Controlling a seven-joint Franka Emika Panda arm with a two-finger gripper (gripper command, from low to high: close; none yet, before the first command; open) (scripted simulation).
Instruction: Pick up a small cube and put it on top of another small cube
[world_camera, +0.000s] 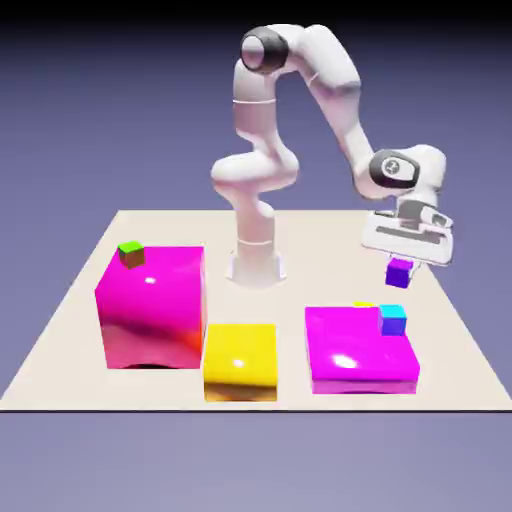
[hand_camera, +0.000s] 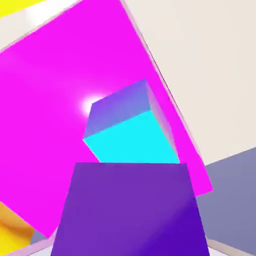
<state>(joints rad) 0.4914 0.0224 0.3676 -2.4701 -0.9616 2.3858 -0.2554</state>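
In the exterior view the arm (world_camera: 300, 110) bends over from the far edge of the table (world_camera: 70, 330) and its gripper (world_camera: 403, 262) hangs above the table's right part, pointing down. The purple cube (world_camera: 400, 271) sits between the fingers, clear of every surface, so the gripper is clamped on it. Just below it and slightly to the exterior view's left, the cyan cube (world_camera: 393, 320) rests on the far right corner of the low magenta block (world_camera: 355, 355); there is a visible gap between the two small cubes. A thin strip of yellow shows just left of the cyan cube, too small to identify. A yellow block (world_camera: 240, 360) stands at the front middle, just beside a taller magenta block (world_camera: 150, 305) on the exterior view's left, and a green cube (world_camera: 131, 253) sits on that block's far left corner. In the hand view the purple cube (hand_camera: 132, 210) fills the bottom of the picture and hides the fingertips. Right above it in the picture lies the cyan cube (hand_camera: 131, 136), its cyan top facing the camera, resting on the magenta block (hand_camera: 60, 90), which spreads across most of the frame. Table surface (hand_camera: 210, 65) shows at the right, and a bit of the yellow block (hand_camera: 12, 227) shows at the lower left.
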